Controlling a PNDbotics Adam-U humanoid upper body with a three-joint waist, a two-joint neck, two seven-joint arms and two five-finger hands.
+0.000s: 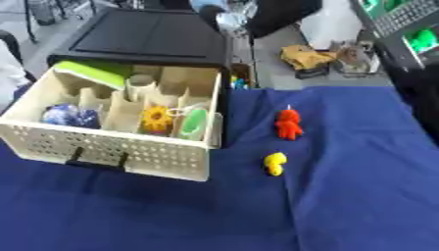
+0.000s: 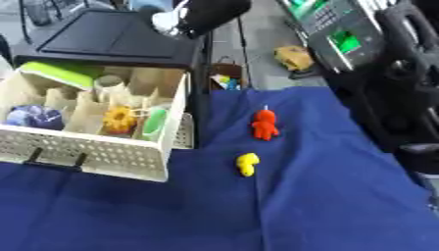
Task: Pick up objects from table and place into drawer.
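A cream perforated drawer (image 1: 129, 149) stands pulled out of a black cabinet (image 1: 146, 34) at the left. Its compartments hold a lime-green block (image 1: 90, 72), a blue-purple thing (image 1: 68, 115), an orange flower-like piece (image 1: 157, 119) and a green item (image 1: 194, 123). On the blue cloth (image 1: 343, 196) to the drawer's right lie a small red figure (image 1: 289, 124) and, nearer to me, a small yellow toy (image 1: 275, 163). A black arm with a silver joint (image 2: 193, 14) hangs over the cabinet's back edge; its hand shows. The right hand is in view.
A bulky black arm section (image 2: 403, 88) fills the right edge of the right eye view. Behind the cloth, the grey floor holds a yellow-brown object (image 1: 304, 58); the black arm section at the right has green lights (image 2: 339, 37). Small colourful bits (image 2: 225, 81) sit beside the cabinet.
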